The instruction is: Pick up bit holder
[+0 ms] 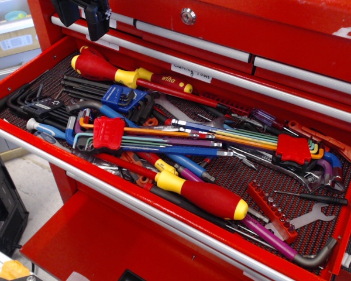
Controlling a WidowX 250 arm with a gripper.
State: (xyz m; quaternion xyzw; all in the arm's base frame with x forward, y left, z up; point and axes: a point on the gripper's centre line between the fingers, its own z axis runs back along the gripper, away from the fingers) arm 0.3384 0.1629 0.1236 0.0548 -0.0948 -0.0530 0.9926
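Red tool chest [281, 35]: closed drawers with silver pull rails and a round lock at the top; one drawer pulled open below them.

Open drawer [23, 70]: red walls, dark mesh liner, crowded with hand tools lying across one another.

Red-and-yellow screwdriver, front [202, 196]: large handle lying diagonally near the front rail, yellow collar toward the left, yellow cap toward the right.

Red-and-yellow screwdriver, rear [114, 71]: along the back of the drawer, "wiha" printed on the shaft sleeve.

Hex-key set, left [108, 133]: squarish red holder, long coloured keys fanning to the right.

Hex-key set, right [292, 149]: squarish red holder with coloured keys, right of centre.

Blue hex-key holder [120, 96]: with black keys, behind the left red set.

Black hex keys [29, 105]: cluster at the far left end.

Purple hex key [275, 237]: long, bent at its grey end in the front right corner.

Open-end wrench [307, 218]: small, silver, just right of the bit holder.

Bit holder [272, 212]: narrow red strip with a row of small silver bits, lying diagonally in the front right part of the drawer, just right of the front screwdriver's yellow cap, resting on the liner and the purple key.

Gripper [90, 20]: black, at the upper left edge above the drawer's back left corner, well apart from the bit holder; mostly cut off, so whether its fingers are spread or together cannot be told.
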